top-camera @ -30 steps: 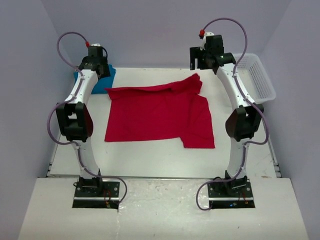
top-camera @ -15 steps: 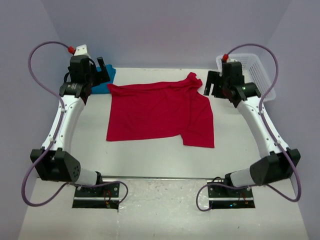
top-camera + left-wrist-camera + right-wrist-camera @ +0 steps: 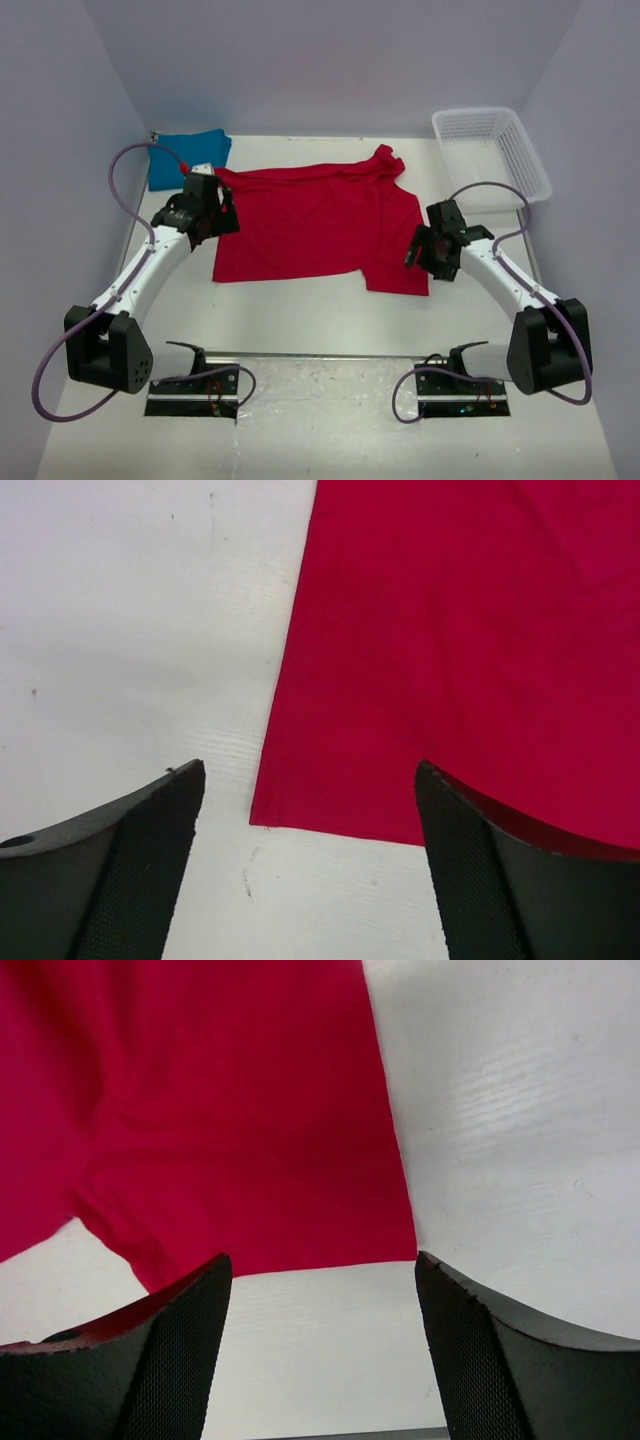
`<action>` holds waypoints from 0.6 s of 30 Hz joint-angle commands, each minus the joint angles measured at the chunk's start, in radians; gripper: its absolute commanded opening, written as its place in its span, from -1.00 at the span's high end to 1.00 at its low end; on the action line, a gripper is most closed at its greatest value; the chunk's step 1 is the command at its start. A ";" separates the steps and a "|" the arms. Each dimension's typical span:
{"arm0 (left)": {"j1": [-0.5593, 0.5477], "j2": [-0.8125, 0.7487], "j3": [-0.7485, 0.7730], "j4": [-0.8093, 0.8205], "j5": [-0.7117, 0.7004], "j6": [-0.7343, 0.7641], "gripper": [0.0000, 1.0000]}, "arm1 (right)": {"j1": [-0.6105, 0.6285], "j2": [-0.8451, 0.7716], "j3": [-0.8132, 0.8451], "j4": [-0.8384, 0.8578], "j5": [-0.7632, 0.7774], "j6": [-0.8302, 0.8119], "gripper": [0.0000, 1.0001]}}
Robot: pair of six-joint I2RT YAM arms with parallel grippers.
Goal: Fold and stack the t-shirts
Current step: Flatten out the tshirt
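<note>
The red t-shirt [image 3: 310, 225] lies spread in the middle of the white table [image 3: 300, 310], with one sleeve bunched at its far right. A teal-blue t-shirt [image 3: 188, 158] lies folded at the back left corner. My left gripper [image 3: 222, 218] hovers over the red shirt's left edge. It is open and holds nothing, and the left wrist view shows the red cloth [image 3: 460, 650] and its near left corner between the fingers [image 3: 140, 870]. My right gripper [image 3: 418, 250] is open too, above the shirt's near right corner [image 3: 400, 1245].
A white mesh basket [image 3: 492, 150] stands at the back right corner. The walls of the enclosure close in on both sides. Purple cables loop off both arms.
Both arms have swung from the far edge of the table toward the near side and come down lower. The left jaws have opened wider. The red shirt's far edge is still not flat.
</note>
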 commanded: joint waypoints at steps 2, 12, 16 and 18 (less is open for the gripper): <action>0.005 -0.091 -0.012 0.029 0.041 -0.045 -0.55 | 0.004 -0.095 -0.075 0.067 -0.002 0.103 -0.49; 0.002 -0.176 0.034 -0.012 0.023 0.021 -0.61 | -0.003 -0.054 -0.176 0.093 -0.029 0.143 -0.45; 0.003 -0.219 0.060 -0.034 0.003 0.040 -0.63 | -0.006 -0.013 -0.179 0.098 -0.011 0.160 -0.41; 0.002 -0.236 0.069 -0.049 -0.011 0.046 -0.64 | -0.009 0.006 -0.182 0.113 -0.008 0.163 -0.39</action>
